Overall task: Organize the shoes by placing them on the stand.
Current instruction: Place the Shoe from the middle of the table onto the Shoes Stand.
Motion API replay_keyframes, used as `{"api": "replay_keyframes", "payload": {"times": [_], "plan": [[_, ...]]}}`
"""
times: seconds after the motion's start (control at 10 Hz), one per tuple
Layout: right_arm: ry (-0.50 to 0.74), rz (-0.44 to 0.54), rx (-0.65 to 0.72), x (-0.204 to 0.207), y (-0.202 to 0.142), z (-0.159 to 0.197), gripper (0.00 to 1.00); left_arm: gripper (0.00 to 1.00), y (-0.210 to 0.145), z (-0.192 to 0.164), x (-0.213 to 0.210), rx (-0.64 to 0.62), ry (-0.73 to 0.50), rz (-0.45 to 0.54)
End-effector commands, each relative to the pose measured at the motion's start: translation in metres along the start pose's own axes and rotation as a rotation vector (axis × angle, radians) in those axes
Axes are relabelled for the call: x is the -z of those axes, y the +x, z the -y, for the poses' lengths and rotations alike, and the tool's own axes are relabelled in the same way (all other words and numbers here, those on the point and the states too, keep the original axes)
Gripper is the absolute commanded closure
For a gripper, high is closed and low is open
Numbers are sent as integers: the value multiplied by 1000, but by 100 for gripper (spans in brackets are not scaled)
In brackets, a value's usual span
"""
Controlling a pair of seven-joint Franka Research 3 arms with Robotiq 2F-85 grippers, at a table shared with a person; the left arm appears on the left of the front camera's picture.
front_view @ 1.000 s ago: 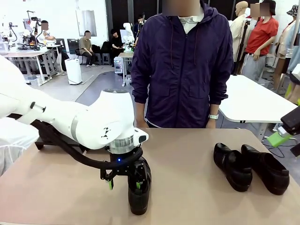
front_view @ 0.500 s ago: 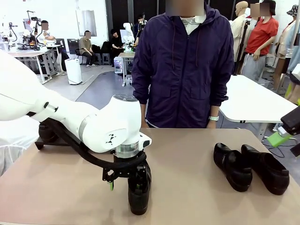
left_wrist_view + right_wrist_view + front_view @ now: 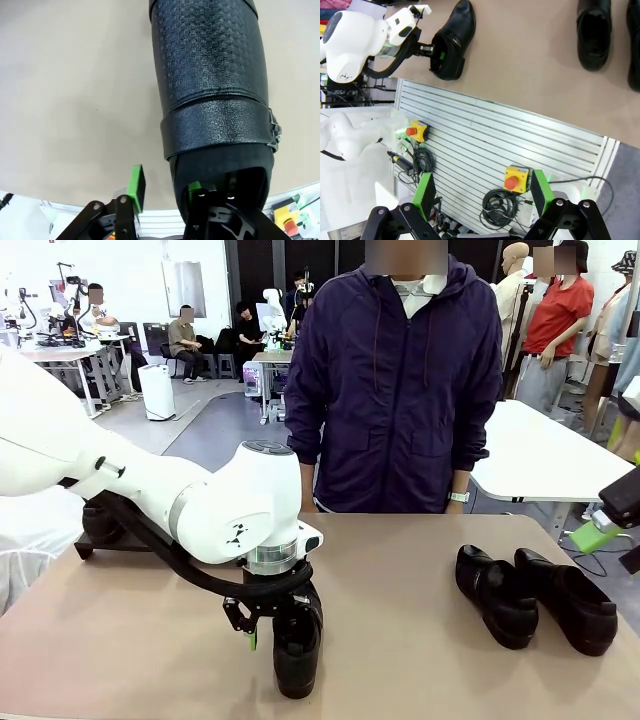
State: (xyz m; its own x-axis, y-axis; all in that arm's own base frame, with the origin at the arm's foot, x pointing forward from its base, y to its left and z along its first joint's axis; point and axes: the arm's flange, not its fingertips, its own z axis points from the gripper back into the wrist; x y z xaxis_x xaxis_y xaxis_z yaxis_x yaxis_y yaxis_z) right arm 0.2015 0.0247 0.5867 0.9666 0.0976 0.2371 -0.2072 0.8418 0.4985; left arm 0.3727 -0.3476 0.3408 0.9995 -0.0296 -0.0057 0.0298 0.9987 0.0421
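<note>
**Front view.** Your left gripper (image 3: 272,638) stands over one black dress shoe (image 3: 297,670) at the near middle of the table (image 3: 400,680). Two more shoes, one (image 3: 495,595) just beside the other (image 3: 565,602), lie at the right. A person in a purple jacket (image 3: 400,390) stands at the far edge. The stand (image 3: 88,546) sits at the far left, largely hidden behind the arm. Your right gripper (image 3: 600,530) hangs at the right edge.

**Left wrist view.** The jaws are apart and straddle the shoe's (image 3: 210,75) side wall at the heel opening. One green pad (image 3: 135,182) is outside it, clear of the leather, and the other (image 3: 194,187) is inside.

**Right wrist view.** The right gripper (image 3: 485,192) is spread wide with nothing between its pads. It is off the table's near edge, well apart from every shoe.
</note>
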Motion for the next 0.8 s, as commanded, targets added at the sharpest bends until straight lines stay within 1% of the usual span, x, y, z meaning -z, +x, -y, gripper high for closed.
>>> {"api": "replay_keyframes", "payload": {"times": [0.0,0.4,0.6,0.7], "plan": [[18,-4,-7,-5,2,-1,0,100,4,2,3,-35,2,21],[18,-4,-7,-5,2,-1,0,100,4,-1,0,-29,-48,1],[18,-4,-7,-5,2,-1,0,100,6,-4,-6,-29,-47,27],[18,-4,-7,-5,2,-1,0,100,9,-9,-22,-31,-62,63]]}}
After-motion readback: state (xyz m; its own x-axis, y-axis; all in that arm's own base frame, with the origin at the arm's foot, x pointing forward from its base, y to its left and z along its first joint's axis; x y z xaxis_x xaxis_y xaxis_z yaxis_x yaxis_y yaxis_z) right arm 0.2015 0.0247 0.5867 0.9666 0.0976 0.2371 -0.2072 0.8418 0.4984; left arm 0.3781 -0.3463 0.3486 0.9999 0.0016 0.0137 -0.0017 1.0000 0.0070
